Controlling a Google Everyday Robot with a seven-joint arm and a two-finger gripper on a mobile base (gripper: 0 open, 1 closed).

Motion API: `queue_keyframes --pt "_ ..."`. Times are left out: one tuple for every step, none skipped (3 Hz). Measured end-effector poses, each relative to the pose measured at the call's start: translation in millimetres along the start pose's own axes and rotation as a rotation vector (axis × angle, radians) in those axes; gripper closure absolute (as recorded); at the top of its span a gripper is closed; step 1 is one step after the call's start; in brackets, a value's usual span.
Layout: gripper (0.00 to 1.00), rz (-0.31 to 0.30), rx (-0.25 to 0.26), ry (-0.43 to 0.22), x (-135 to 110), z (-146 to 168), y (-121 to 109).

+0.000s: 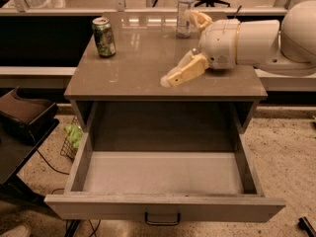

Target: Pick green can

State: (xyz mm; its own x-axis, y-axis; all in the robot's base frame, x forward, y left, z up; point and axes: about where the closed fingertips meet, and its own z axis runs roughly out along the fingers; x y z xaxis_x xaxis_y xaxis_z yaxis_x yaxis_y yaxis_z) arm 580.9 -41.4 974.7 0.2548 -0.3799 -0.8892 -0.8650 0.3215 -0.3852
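A: Item: green can [104, 37]?
B: Mottled green and pale, silver top; upright at the tabletop's [133, 70] back-left corner.
A: Gripper [169, 79]?
B: High over the tabletop's middle, well apart from the can; spread wide.

The big white arm [247, 38] comes in from the right edge of the tabletop [133, 68]. Its gripper [172, 79] points left and down, high over the tabletop.
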Motion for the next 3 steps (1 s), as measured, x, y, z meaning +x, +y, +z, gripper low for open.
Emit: queue_keyframes --pt "0.00 0.001 -0.001 0.005 0.9 -0.7 0.3" --pt "0.00 0.050 0.003 -0.006 5.7 22.4 -7.4" --pt "0.00 0.166 0.021 0.001 26.5 80.8 -21.0"
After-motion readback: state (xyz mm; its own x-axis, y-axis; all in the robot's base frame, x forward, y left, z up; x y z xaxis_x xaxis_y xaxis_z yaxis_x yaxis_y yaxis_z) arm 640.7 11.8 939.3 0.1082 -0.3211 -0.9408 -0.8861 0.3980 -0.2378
